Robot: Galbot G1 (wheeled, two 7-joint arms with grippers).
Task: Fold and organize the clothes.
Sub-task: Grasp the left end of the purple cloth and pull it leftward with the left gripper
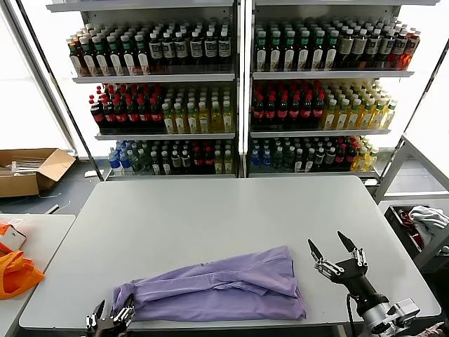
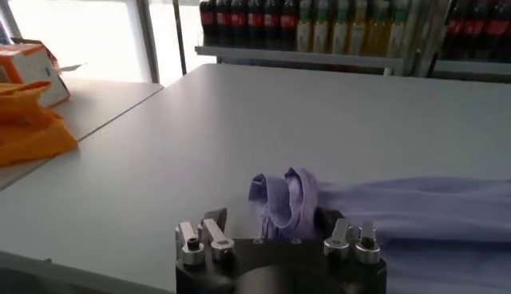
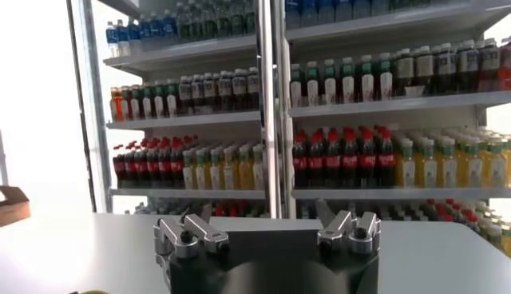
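The clothes (image 1: 217,288) are one lavender T-shirt, folded into a long band near the front edge of the grey table (image 1: 224,210). My left gripper (image 1: 114,307) is at the band's left end, low at the table's front edge. In the left wrist view the bunched shirt end (image 2: 283,198) lies between the spread fingers of the left gripper (image 2: 271,222), and the jaws stand open. My right gripper (image 1: 326,242) hovers just right of the shirt, open and empty. In its own view the right gripper (image 3: 267,214) points at the bottle shelves.
Shelves of bottles (image 1: 238,91) stand behind the table. A side table (image 1: 42,232) on the left carries orange fabric (image 1: 17,274). A cardboard box (image 1: 31,168) sits on the floor behind it. A bin with a white-grey cloth (image 1: 428,221) stands at the right.
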